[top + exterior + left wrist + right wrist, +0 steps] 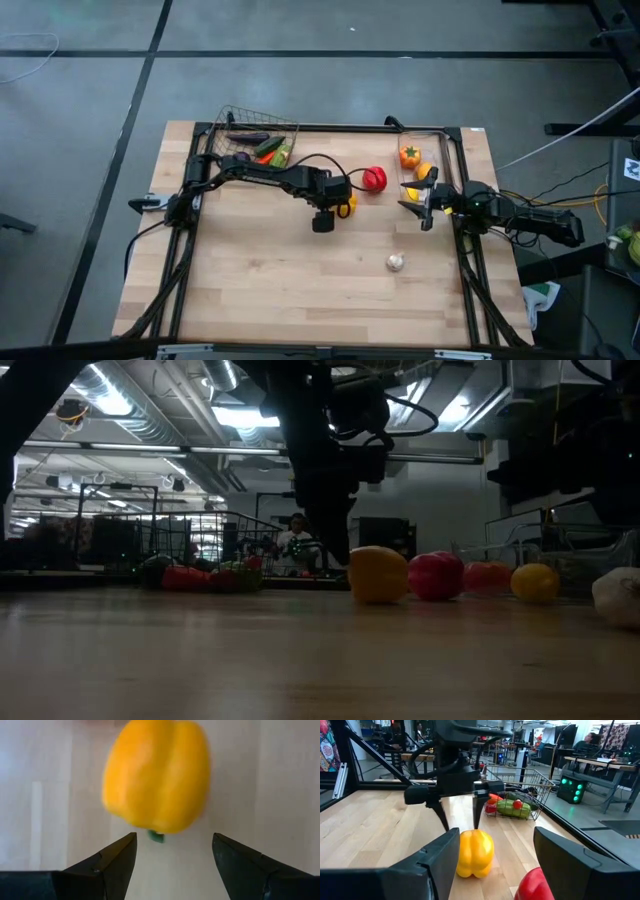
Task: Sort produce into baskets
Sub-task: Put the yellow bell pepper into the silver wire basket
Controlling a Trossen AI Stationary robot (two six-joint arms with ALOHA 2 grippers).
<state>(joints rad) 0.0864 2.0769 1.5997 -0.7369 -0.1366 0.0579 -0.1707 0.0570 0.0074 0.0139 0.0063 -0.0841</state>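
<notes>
Yellow pepper [157, 775] fills the left wrist view, lying on the bare table [280, 280] just ahead of the left gripper [172, 857], whose jaws stand apart and empty, a little wider than the pepper's stem end. From above, this gripper [340, 207] hangs near the table's middle, just left of the pepper. The right wrist view shows its fingers pointing down just behind the pepper, not yet around it.

A red fruit [374, 179] lies just beside the pepper, and a garlic bulb [396, 262] sits apart, nearer the front edge. The wire basket [258, 125] at the back left holds green, red and purple pieces. The clear bin [425, 135] at the back right holds an orange pepper [409, 156] and a yellow piece. The right gripper [428, 203] waits by the bin, jaws apart and empty.

The pepper looks like a light, hollow plastic toy: stiff, smooth, probably slick. Its lobed sides should give the fingers flatter faces than the rounded shoulders. I would close across the widest part, low on the body, so it does not squirt out. The red fruit is close enough to be nudged.
</notes>
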